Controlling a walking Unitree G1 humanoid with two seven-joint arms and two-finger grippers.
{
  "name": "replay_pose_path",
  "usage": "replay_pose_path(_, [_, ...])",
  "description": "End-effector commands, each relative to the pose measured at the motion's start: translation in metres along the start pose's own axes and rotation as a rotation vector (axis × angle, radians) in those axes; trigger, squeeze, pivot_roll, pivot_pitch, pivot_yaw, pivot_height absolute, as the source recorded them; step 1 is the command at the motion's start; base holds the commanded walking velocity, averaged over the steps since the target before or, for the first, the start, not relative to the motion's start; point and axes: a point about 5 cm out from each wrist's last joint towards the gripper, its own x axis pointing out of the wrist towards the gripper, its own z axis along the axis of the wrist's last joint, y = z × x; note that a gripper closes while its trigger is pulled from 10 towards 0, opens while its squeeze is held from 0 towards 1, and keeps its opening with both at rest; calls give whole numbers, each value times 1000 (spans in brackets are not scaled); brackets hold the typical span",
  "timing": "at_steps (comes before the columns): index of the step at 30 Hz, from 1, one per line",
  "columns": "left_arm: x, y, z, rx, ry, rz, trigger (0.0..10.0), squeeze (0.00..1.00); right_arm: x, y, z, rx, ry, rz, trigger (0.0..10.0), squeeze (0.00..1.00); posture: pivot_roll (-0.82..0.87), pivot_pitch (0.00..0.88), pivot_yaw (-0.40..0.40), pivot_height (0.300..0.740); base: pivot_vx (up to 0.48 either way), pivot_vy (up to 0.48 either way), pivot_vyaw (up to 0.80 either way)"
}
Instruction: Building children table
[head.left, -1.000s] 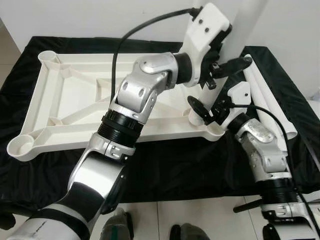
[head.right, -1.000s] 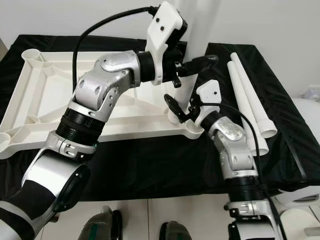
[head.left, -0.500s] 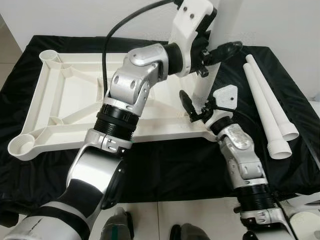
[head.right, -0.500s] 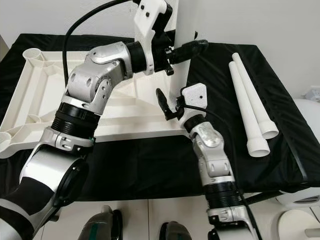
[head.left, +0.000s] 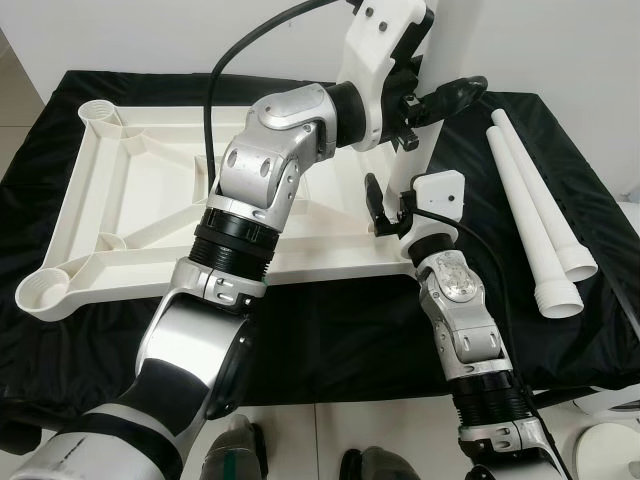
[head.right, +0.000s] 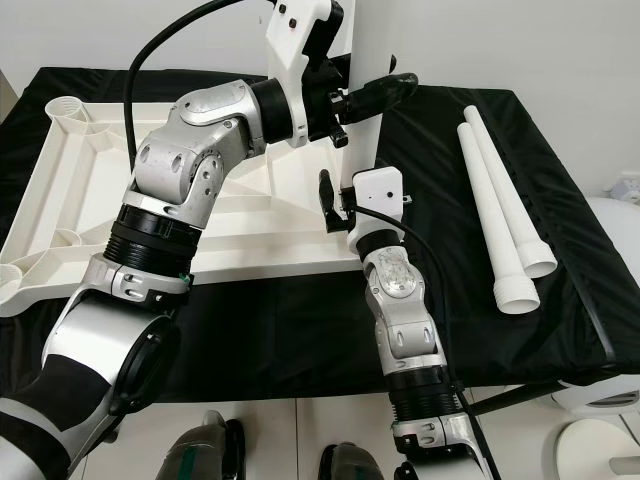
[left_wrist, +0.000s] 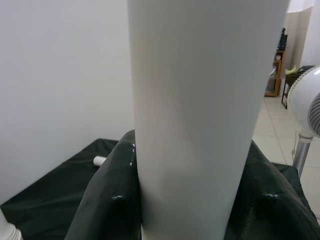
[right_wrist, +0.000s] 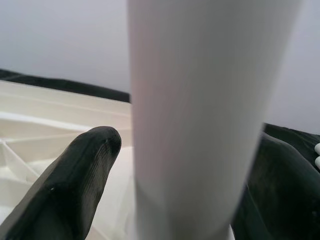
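- Table leg (head.right: 362, 120): white tube, upright at near right corner of table top (head.left: 130, 200); clamped high up between fingers of left gripper (head.left: 432, 97), black pads pressed on both sides in left wrist view.
- Right gripper (head.left: 392, 205): low on same leg, just above corner socket; fingers spread moderately either side of tube, one finger (right_wrist: 75, 185) apart from it with a gap, other finger's contact not discernible.
- Change over the last second: right forearm swung inward from right of leg to directly below it; leg still upright; corner socket now hidden behind right wrist housing.
- Meaning for task, as judgement: leg lined up over socket, insertion in progress; seating depth not visible.
- Table top: white moulded plastic, upside down on black cloth (head.left: 330, 330), ribbed underside up, round sockets (head.left: 42, 293) open at left corners.
- Spare legs (head.left: 540, 215): two white tubes lying side by side, well to right of table top, flared ends toward robot.
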Motion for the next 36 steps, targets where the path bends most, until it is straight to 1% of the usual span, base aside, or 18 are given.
replay_pose_path(1, [3, 7, 8, 28, -26, 202, 10000, 0, 2, 1, 6, -8, -13, -6, 10000, 0, 49, 47, -53, 740, 0, 0, 0])
replay_pose_path(3, [3, 6, 8, 30, -27, 196, 10000, 0, 3, 1, 11, -5, -26, -9, 10000, 0, 47, 48, -52, 740, 0, 0, 0])
replay_pose_path(5, [3, 6, 8, 30, -27, 196, 10000, 0, 3, 1, 11, -5, -26, -9, 10000, 0, 47, 48, -52, 740, 0, 0, 0])
replay_pose_path(8, [5, 2, 7, 14, -33, 183, 10000, 0, 5, -1, 17, -5, -44, -20, 10000, 0, 44, 52, -53, 740, 0, 0, 0])
replay_pose_path(17, [6, 0, 7, 8, -34, 176, 10000, 0, 6, -1, 21, -7, -52, -28, 10000, 0, 43, 57, -53, 740, 0, 0, 0])
replay_pose_path(18, [6, 0, 7, 8, -33, 177, 10000, 0, 6, -1, 21, -3, -52, -27, 9333, 0, 42, 57, -52, 740, 0, 0, 0])
replay_pose_path(19, [6, 0, 7, 8, -33, 177, 10000, 0, 6, -1, 21, -3, -52, -27, 9333, 0, 42, 57, -52, 740, 0, 0, 0])
replay_pose_path(20, [6, 0, 7, 6, -33, 177, 10000, 0, 6, -1, 22, 1, -53, -28, 4353, 0, 42, 57, -52, 740, 0, 0, 0])
replay_pose_path(21, [6, 0, 7, 8, -32, 177, 10000, 0, 6, -2, 23, 10, -53, -26, 431, 0, 41, 59, -52, 740, 0, 0, 0])
replay_pose_path(22, [6, 0, 7, 8, -32, 177, 10000, 0, 6, -2, 23, 10, -53, -26, 431, 0, 41, 59, -52, 740, 0, 0, 0])
replay_pose_path(23, [6, 0, 6, 8, -32, 177, 10000, 0, 6, -2, 24, 17, -54, -25, 0, 0, 42, 59, -51, 740, 0, 0, 0])
replay_pose_path(36, [6, -2, 6, 19, -29, 165, 10000, 0, 5, -4, 27, 48, -48, -40, 0, 0, 39, 66, -47, 740, 0, 0, 0])
